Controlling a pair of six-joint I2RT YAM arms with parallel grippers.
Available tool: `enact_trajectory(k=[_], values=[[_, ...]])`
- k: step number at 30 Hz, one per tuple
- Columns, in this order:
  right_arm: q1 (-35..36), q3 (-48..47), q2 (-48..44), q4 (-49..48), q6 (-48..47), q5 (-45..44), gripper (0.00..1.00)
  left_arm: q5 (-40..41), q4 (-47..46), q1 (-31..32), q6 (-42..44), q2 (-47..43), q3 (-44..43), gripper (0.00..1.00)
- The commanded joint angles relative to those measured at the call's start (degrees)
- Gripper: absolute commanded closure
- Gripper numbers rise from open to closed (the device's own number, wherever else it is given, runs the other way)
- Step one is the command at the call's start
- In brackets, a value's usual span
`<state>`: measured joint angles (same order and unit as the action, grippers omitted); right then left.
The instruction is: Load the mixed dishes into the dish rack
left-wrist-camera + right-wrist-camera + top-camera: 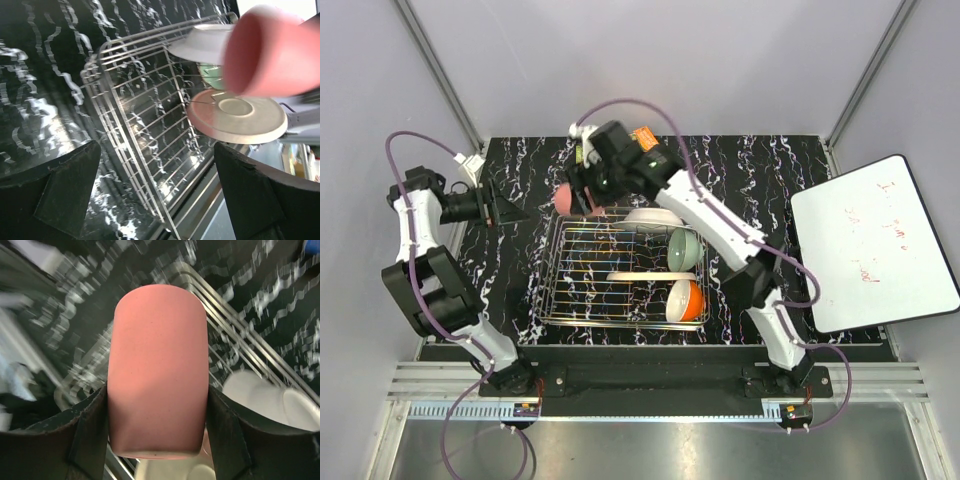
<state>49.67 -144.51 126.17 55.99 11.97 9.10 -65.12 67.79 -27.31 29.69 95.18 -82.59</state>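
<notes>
My right gripper point(582, 190) is shut on the pink cup point(563, 197), which hangs over the far left corner of the dish rack point(552, 262). In the right wrist view the cup point(157, 370) fills the gap between both fingers point(92, 425), with rack wires point(240, 335) beneath. A white plate point(650, 216), pale green bowl point(684, 250), pink-and-cream plate point(638, 277) and orange bowl point(686, 300) sit in the rack. My left gripper point(505, 212) stands open and empty left of the rack, facing it. Its view shows the rack point(135, 115), the cup point(272, 55) and the pink-and-cream plate point(240, 117).
A whiteboard point(870, 245) lies at the table's right edge. Something orange point(642, 137) shows behind the right arm at the back of the black marbled table point(760, 170). The rack's left half holds nothing.
</notes>
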Motion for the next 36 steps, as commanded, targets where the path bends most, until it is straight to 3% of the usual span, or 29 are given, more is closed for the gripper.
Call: enact_trajectory(k=[1,12,24,36], values=[[1.6,-3.8,4.2,12.7,-5.5,-11.4,1.0,-0.6,-2.6,-3.4,2.7,-2.5,0.1,0.01],[4.9,-7.3,10.8,10.8,-6.2,-11.9,1.0,-3.7,-1.5,-4.4,8.1,-0.3,5.4,0.01],[5.3,-6.9,17.9,7.8,-6.0,-10.0,1.0,-4.8,1.3,8.5,16.4,4.9,10.9,0.01],[5.3,-3.9,18.0,7.6,-6.4,-9.9,1.0,-5.4,21.0,10.9,36.8,6.3,11.2,0.01]])
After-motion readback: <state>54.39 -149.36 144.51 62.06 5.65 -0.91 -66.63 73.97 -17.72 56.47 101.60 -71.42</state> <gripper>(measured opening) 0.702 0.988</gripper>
